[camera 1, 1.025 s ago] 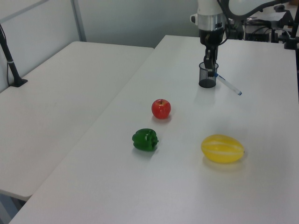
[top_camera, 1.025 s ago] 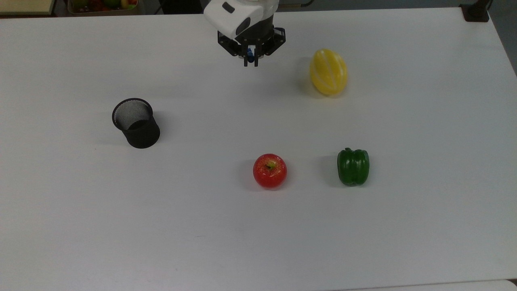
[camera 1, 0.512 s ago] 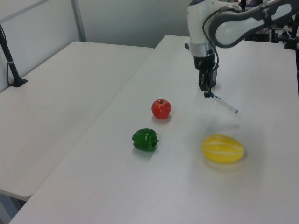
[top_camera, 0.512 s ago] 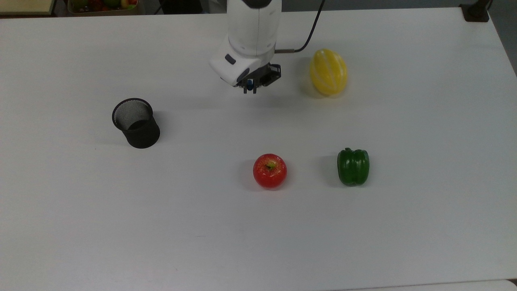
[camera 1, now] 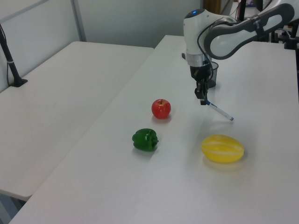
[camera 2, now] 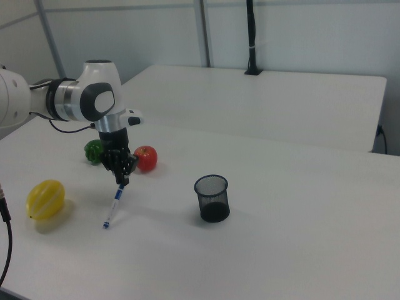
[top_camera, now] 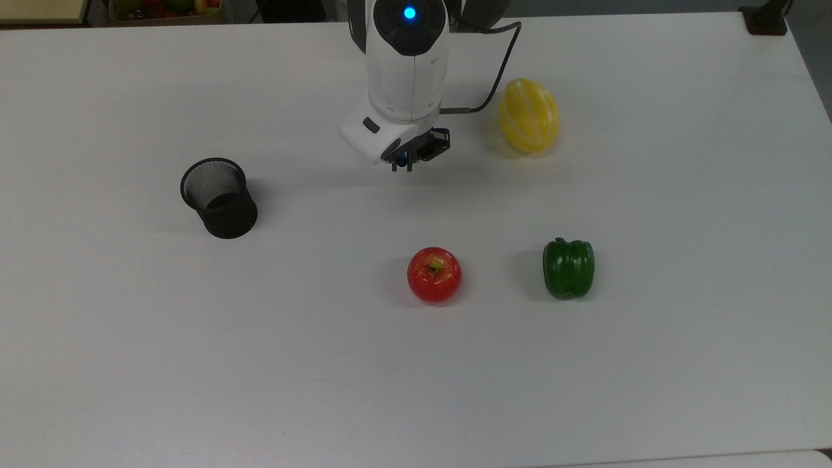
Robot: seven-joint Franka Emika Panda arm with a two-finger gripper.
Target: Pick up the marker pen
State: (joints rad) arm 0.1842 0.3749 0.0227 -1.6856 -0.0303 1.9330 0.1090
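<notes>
Already in hand: the marker pen (camera 2: pixel 115 202) is clamped at its upper end between the closed fingers of the gripper (camera 2: pixel 121 179).
Jaws: pinched tight on the pen's top, with nothing else held.
Pen's long axis: slanted, not plumb. In the right view it runs from the jaws down toward the right view's lower left; in the left view (camera 1: pixel 218 111) it runs down toward the left view's lower right.
Pen's low tip: close to the worktop (top_camera: pixel 650 364); whether it touches cannot be told.
Pen from above: only a blue bit (top_camera: pixel 403 157) shows between the fingers, under the wrist.
Place on the worktop: toward the far edge in the top view, near the middle of its width, with the mesh cup (top_camera: pixel 218 197) well apart on the top view's left and the yellow melon (top_camera: pixel 528 115) near on the top view's right.
Toward the near edge: red apple (top_camera: pixel 434 274) and green pepper (top_camera: pixel 569 267), both well clear of the pen.
Judgement: since the pen hangs off-axis, its tip trails toward the melon's side of the jaws, and any carry must allow for that.
</notes>
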